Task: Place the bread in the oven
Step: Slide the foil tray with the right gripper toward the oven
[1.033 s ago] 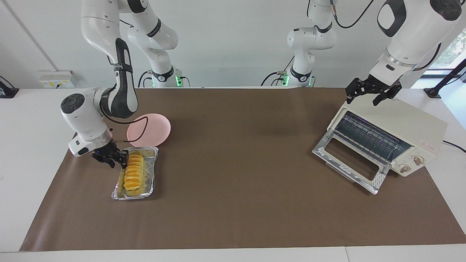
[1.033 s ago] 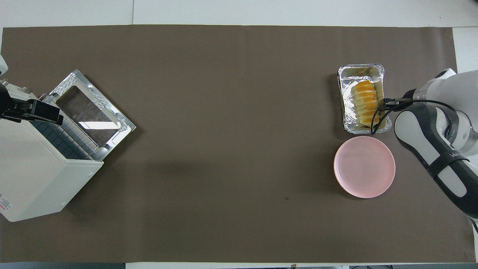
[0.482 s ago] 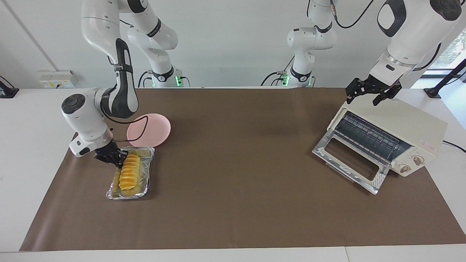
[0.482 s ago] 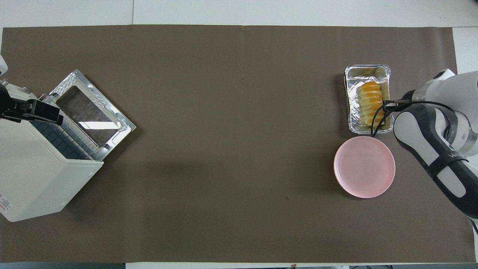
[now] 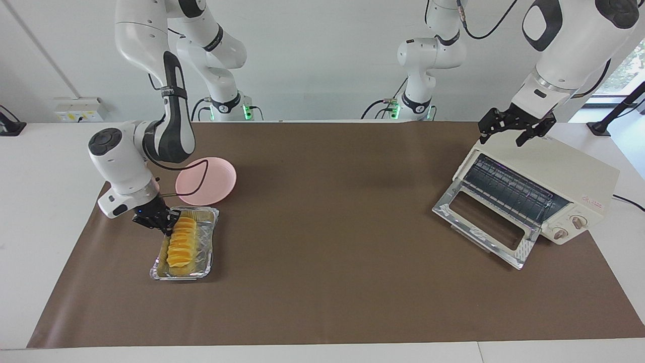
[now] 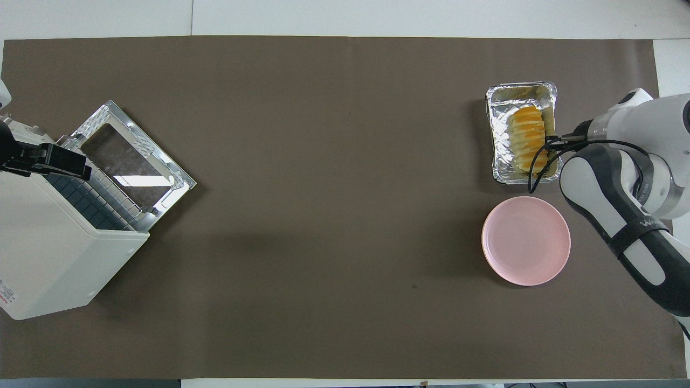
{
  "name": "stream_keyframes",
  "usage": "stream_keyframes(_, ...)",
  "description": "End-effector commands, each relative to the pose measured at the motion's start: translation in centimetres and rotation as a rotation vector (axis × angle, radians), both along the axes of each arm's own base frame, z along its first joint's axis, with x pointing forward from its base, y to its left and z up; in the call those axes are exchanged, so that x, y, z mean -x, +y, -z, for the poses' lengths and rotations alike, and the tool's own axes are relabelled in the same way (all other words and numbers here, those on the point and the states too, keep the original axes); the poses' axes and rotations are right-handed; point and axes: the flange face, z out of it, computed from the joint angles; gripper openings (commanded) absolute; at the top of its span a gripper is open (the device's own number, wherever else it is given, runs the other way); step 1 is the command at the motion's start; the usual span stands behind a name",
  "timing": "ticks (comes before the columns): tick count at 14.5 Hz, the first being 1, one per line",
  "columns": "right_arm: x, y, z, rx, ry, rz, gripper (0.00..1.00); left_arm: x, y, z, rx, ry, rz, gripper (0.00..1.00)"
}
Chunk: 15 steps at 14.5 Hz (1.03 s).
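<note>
The bread (image 5: 181, 244), a ridged yellow-orange loaf (image 6: 527, 137), lies in a silver foil tray (image 5: 204, 252) toward the right arm's end of the table. My right gripper (image 5: 164, 222) is down at the tray's long rim (image 6: 501, 151) beside the loaf and shut on that rim (image 6: 550, 143). The cream-white oven (image 5: 554, 171) stands toward the left arm's end, its glass door (image 5: 484, 222) dropped open and the rack showing. Over the oven's top (image 6: 48, 253), my left gripper (image 5: 504, 135) waits open and holds nothing.
A round pink plate (image 5: 206, 179) lies just nearer to the robots than the foil tray (image 6: 525, 240). A brown mat (image 5: 327, 227) covers the table between tray and oven. The oven's open door (image 6: 135, 156) juts out over the mat.
My right gripper has shut on the foil tray's rim. The tray, with the bread in it, has slid a little farther from the robots and turned slightly. The left arm has stayed still.
</note>
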Motion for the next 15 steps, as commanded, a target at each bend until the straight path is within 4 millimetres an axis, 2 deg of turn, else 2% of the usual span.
stream_keyframes(1,-1.9,3.2,-3.8,0.001,-0.040,-0.051,0.00,0.5,0.1,-0.3,-0.012,-0.016,-0.010,1.00)
stream_keyframes(3,-3.2,5.7,-6.6,-0.001,-0.088,-0.086,0.00,0.5,0.2,-0.3,-0.013,-0.016,-0.011,1.00)
stream_keyframes(4,-3.7,7.6,-7.4,-0.012,-0.104,-0.097,0.00,0.5,0.2,-0.3,-0.013,-0.016,-0.011,1.00)
stream_keyframes(7,-3.5,16.5,-8.7,-0.067,-0.067,-0.038,0.00,0.5,0.2,-0.3,-0.012,-0.016,-0.012,1.00)
stream_keyframes(9,-3.0,20.5,-8.5,-0.087,-0.055,-0.008,0.00,0.5,0.2,-0.3,-0.013,-0.016,-0.011,1.00)
stream_keyframes(10,-2.6,23.2,-8.5,-0.101,-0.046,-0.022,0.00,0.5,0.2,-0.3,-0.012,-0.016,-0.012,1.00)
stream_keyframes(11,-2.8,24.8,-8.4,-0.113,-0.044,-0.013,0.00,0.5,0.1,-0.3,-0.012,-0.016,-0.010,1.00)
stream_keyframes(12,-3.0,27.3,-8.2,-0.128,-0.041,-0.008,0.00,0.5,0.2,-0.3,-0.013,-0.016,-0.011,1.00)
stream_keyframes(13,-2.5,31.3,-7.3,-0.142,-0.010,0.001,0.00,0.5,0.2,-0.3,-0.013,-0.016,-0.011,1.00)
stream_keyframes(14,-2.5,34.5,-6.3,-0.161,0.015,0.031,0.00,0.5,0.2,-0.3,-0.013,-0.016,-0.010,1.00)
stream_keyframes(15,-2.7,36.4,-5.6,-0.173,0.022,0.051,0.00,0.6,0.2,-0.3,-0.013,-0.015,-0.011,1.00)
